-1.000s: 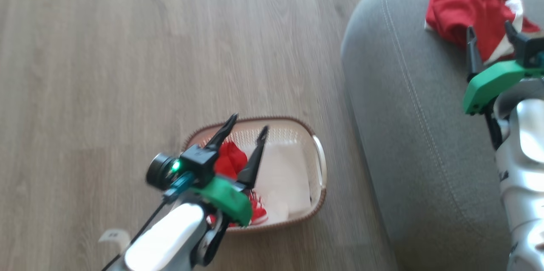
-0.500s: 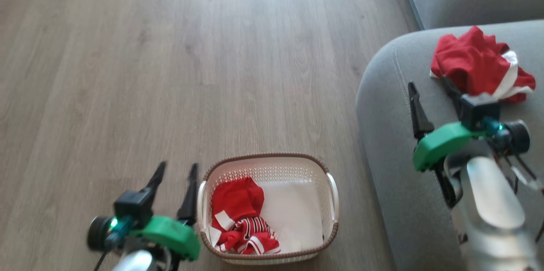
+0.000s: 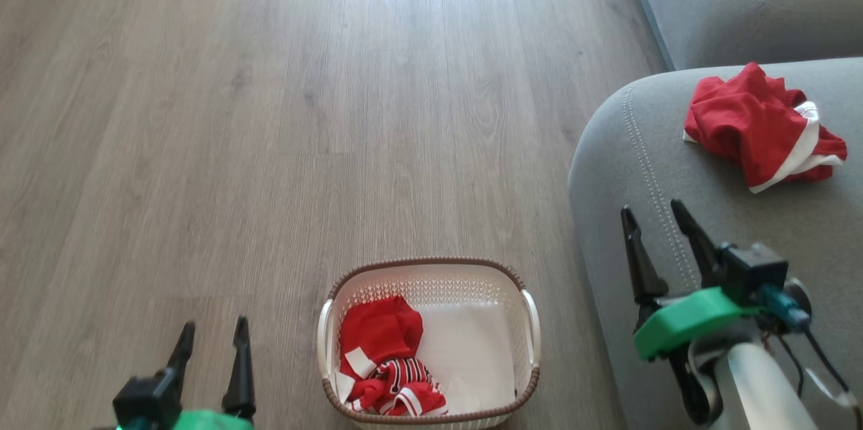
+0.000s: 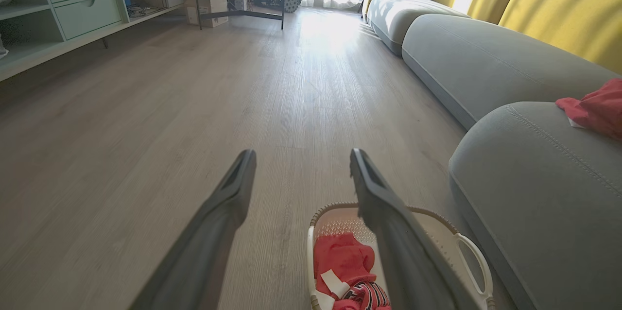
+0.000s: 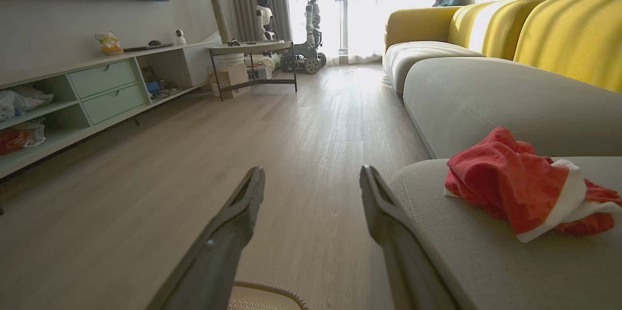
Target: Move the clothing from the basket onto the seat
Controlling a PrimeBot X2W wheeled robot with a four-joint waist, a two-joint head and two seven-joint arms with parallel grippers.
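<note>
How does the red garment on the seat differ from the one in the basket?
The garment on the seat lies on the seat; the garment in the basket sits in the basket's left half. The garment on the seat has a plain white band; the garment in the basket has black-and-white striped edging. Both are red and crumpled.

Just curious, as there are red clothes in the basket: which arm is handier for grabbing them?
Probably the left: the left gripper, open, hangs beside the basket, nearest the clothing inside; the right gripper is over the seat.
</note>
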